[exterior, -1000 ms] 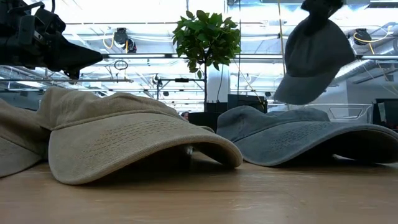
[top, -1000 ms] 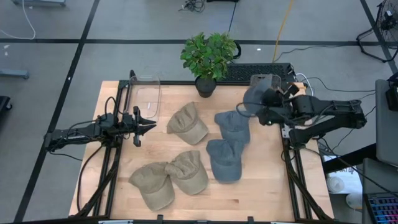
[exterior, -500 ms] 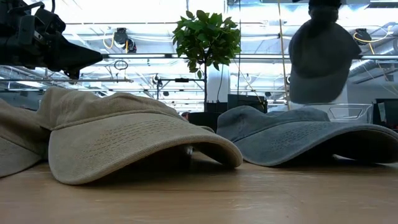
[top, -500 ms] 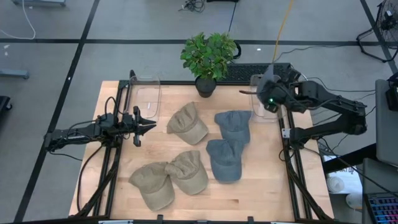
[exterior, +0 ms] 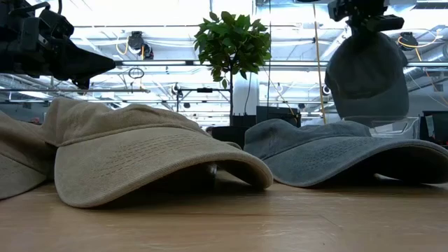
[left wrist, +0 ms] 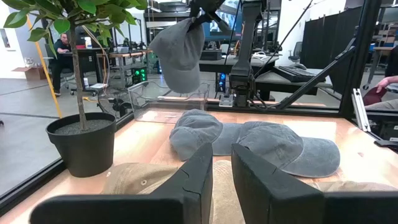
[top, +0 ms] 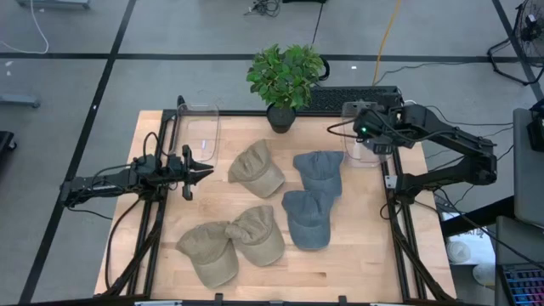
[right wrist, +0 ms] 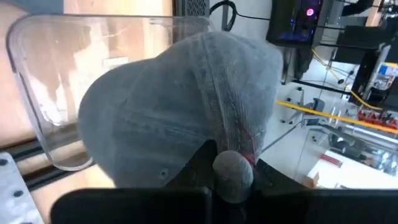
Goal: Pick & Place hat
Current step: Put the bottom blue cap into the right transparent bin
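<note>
The right gripper (right wrist: 231, 167) had its fingers clamped together on the crown of a blue-grey hat (right wrist: 186, 112), which hung down from them, clear of the bench (top: 365, 255). In the overhead view this gripper (top: 367, 134) sat at about two o'clock on the bench, directly above a clear plastic bin (top: 364, 153) at the far right edge. From bench height the held hat (exterior: 367, 73) dangled over the bin's rim (exterior: 395, 126), and whether it touched the bin could not be told.

The left gripper (top: 204, 170) waited at about nine o'clock, raised above the bench and pointing toward the centre, its fingers (left wrist: 193, 177) slightly apart and holding nothing.

Near the middle of the bench lay two more blue-grey hats (top: 316, 174), one overlapping the other. A tan hat (top: 255, 168) rested just beside them toward eleven o'clock, and two further tan hats (top: 234, 242) lay touching each other toward seven o'clock. A second clear bin (top: 201, 136) stood at ten o'clock. A potted plant (top: 284, 81) stood at twelve o'clock on the far edge.
</note>
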You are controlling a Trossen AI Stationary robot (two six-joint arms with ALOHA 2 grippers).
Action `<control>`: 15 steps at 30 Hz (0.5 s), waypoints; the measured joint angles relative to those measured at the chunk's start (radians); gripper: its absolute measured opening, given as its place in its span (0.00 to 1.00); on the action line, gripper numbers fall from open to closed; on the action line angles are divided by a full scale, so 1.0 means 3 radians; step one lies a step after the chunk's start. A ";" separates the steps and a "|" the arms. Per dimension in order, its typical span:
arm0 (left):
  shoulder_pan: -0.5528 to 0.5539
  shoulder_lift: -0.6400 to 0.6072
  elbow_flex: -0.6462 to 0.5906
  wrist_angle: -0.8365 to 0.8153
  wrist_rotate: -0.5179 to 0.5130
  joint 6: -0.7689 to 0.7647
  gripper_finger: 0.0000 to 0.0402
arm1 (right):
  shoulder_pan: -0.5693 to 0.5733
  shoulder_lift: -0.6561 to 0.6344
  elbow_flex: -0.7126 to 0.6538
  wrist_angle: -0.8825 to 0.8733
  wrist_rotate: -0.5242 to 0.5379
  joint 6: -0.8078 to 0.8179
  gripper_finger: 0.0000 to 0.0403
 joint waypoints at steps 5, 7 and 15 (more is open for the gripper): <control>0.0001 0.0000 0.0000 0.0000 0.0000 -0.0001 0.17 | -0.0063 0.0050 0.0000 0.0039 -0.0401 -0.0330 0.03; 0.0000 0.0000 0.0000 0.0000 0.0000 -0.0001 0.17 | -0.0065 0.0074 0.0000 0.0072 -0.0479 -0.0404 0.03; 0.0001 0.0001 0.0000 0.0000 0.0000 -0.0001 0.17 | -0.0112 0.0210 -0.0034 0.0042 -0.0722 -0.0678 0.03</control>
